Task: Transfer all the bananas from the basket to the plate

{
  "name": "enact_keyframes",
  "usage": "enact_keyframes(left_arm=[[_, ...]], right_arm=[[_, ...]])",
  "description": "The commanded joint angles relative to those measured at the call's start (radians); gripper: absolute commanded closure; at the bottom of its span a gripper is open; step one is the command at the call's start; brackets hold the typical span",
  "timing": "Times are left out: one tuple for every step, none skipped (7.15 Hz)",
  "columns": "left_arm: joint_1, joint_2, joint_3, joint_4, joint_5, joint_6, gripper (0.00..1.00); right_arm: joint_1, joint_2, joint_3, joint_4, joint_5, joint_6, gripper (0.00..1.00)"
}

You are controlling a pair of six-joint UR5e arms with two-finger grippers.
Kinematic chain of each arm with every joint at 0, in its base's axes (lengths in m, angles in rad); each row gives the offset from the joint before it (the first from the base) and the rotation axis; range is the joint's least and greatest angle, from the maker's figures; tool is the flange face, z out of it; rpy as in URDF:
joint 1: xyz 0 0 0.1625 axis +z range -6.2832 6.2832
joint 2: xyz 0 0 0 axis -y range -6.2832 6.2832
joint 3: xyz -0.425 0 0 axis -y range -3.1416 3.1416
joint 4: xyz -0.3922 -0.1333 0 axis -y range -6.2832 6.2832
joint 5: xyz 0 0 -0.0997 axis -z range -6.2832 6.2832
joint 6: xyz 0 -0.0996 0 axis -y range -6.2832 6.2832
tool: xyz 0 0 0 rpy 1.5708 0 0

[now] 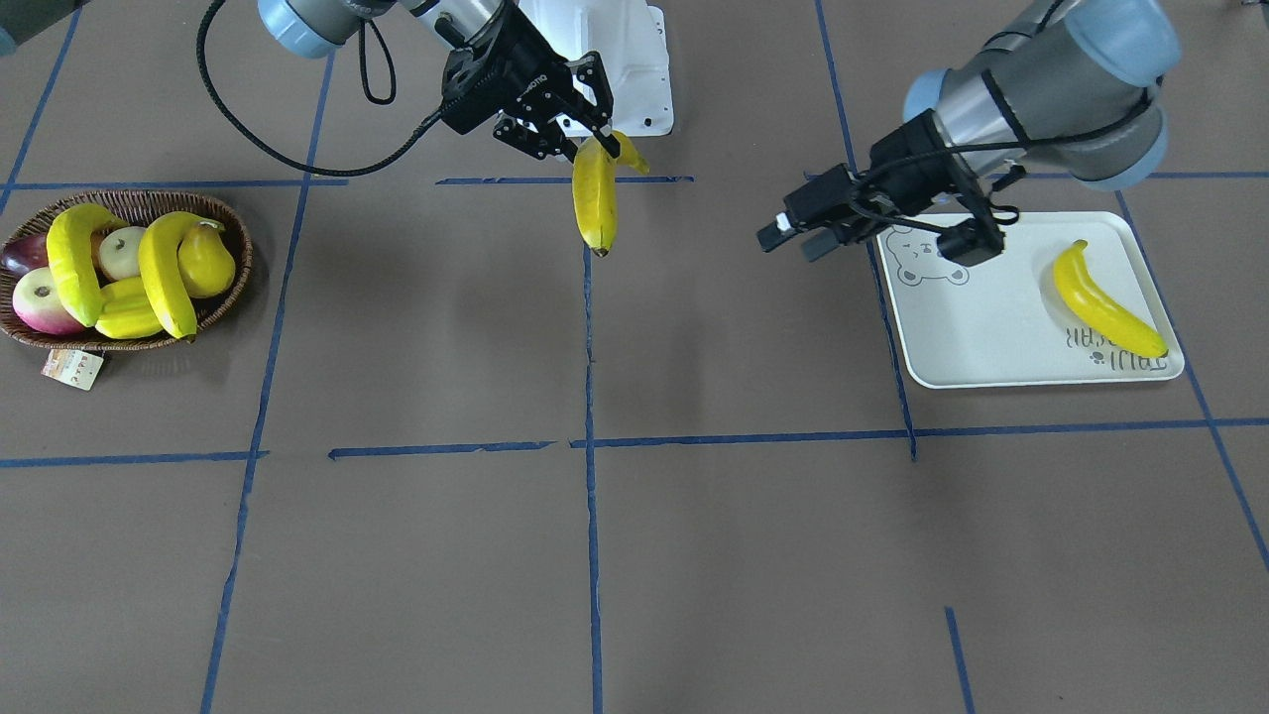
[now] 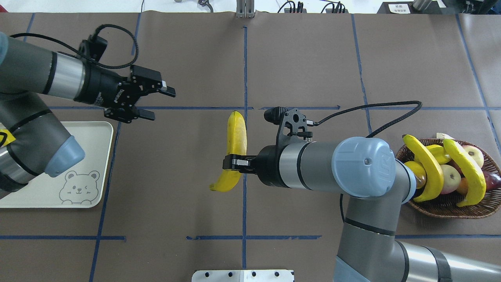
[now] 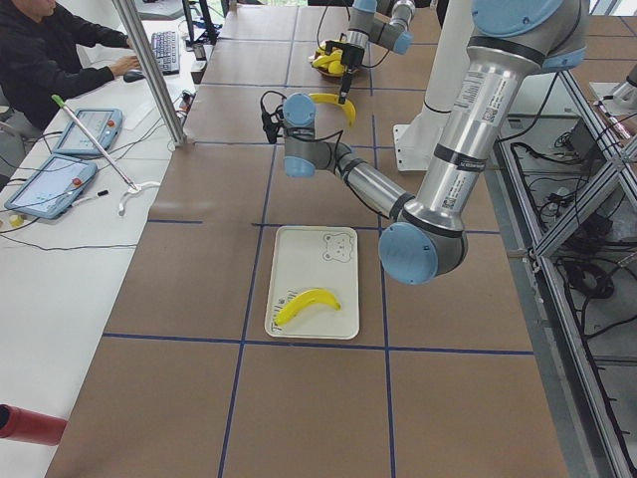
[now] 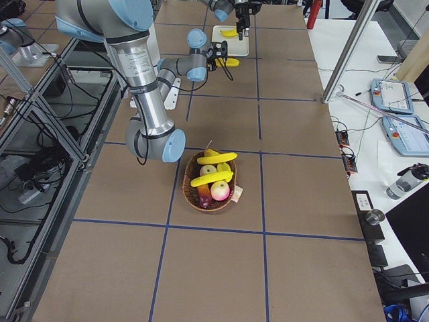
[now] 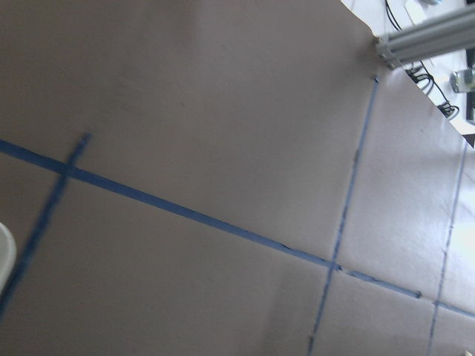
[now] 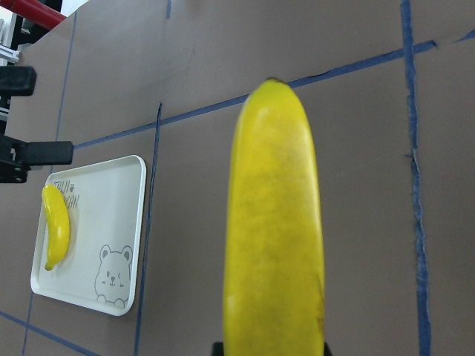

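Overhead exterior view, near side first: right gripper [image 2: 235, 161] has its jaws pinching a long curved yellow banana [image 2: 236, 137] toward its stem end. That banana is lifted off the brown paper-covered table [image 2: 176, 196], over the centre blue tape line [image 2: 244, 70], roughly midway between basket and plate.

To the robot's right sits a shallow oval dark-brown woven wicker basket [image 2: 446, 209] with a paper tag [image 1: 72, 367] on its rim. Inside it, a second yellow banana [image 2: 426, 168] and a third yellow banana [image 2: 467, 172] lie across the other fruit: a yellow pear [image 1: 206, 260], a ridged yellow starfruit [image 1: 129, 309] and a red-and-pale apple [image 1: 40, 300].

To the robot's left is a white rounded-rectangle plate with a grey bear drawing [image 2: 94, 149]. A fourth yellow banana [image 1: 1105, 302] lies flat on it by the grey lettering, at the end away from the bear.

Farther out, left gripper [image 2: 161, 103] hangs just beyond the plate's far corner, jaws spread apart with nothing between them, well apart from the held banana.
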Motion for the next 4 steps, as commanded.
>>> enact_keyframes(left_arm=[[0.085, -0.078, -0.003, 0.01, 0.03, -0.025, 0.01], [0.116, -0.089, 0.0, 0.01, 0.079, -0.025, 0.01], [0.135, -0.094, 0.0, 0.01, 0.086, -0.024, 0.02], [0.15, -0.097, 0.002, 0.01, 0.087, -0.025, 0.02]], right_arm=[[0.001, 0.042, -0.025, -0.002, -0.001, 0.001, 0.99], [-0.001, 0.046, -0.026, -0.003, -0.001, 0.001, 0.99], [-0.001, 0.046, -0.026, -0.002, -0.001, 0.001, 0.99], [-0.001, 0.046, -0.025, -0.002, 0.0, 0.001, 0.99]])
